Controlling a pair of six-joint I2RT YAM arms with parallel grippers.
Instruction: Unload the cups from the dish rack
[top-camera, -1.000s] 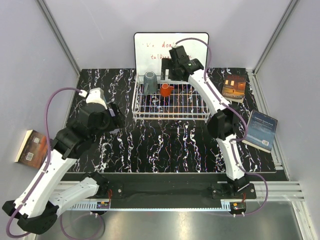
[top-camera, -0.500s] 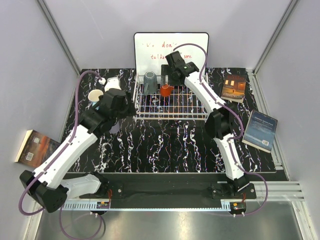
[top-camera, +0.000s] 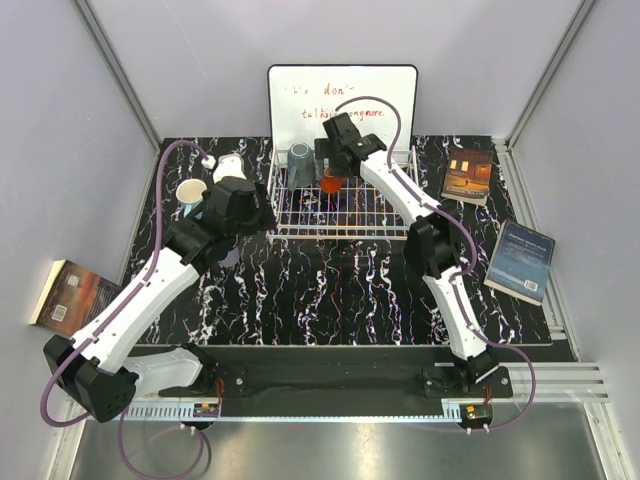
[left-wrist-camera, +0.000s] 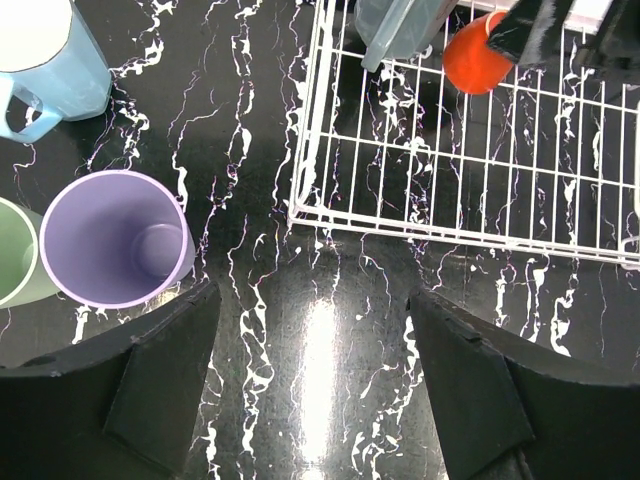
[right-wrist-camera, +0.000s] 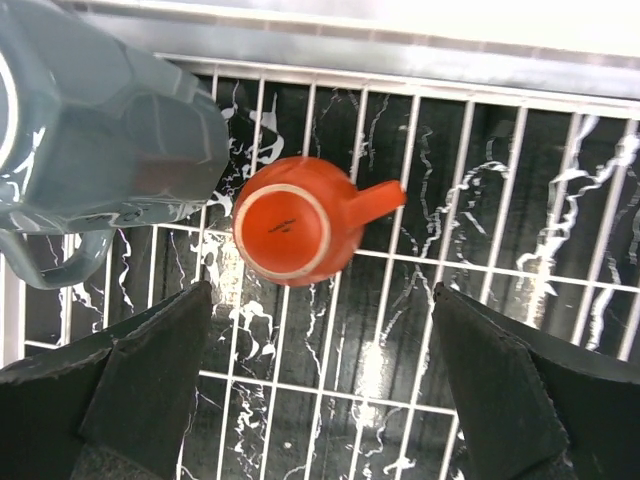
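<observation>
The white wire dish rack (top-camera: 385, 218) stands at the back middle. A dark grey cup (top-camera: 299, 166) and a small orange cup (top-camera: 330, 184) sit upside down in its far left part. My right gripper (top-camera: 333, 160) is open and empty above the orange cup (right-wrist-camera: 290, 232), next to the grey cup (right-wrist-camera: 100, 130). My left gripper (top-camera: 256, 212) is open and empty over the table by the rack's front left corner (left-wrist-camera: 300, 210). The light blue mug (left-wrist-camera: 50, 70), lilac cup (left-wrist-camera: 115, 238) and pale green cup (left-wrist-camera: 12, 255) stand upright on the table left of the rack.
A whiteboard (top-camera: 342, 95) with red writing leans behind the rack. Books lie at the right (top-camera: 468, 172), (top-camera: 522, 258) and one off the table's left edge (top-camera: 68, 295). The grey walls close in on both sides.
My left arm swung right from the left side to the rack's front left corner. My right gripper moved down above the orange cup.
</observation>
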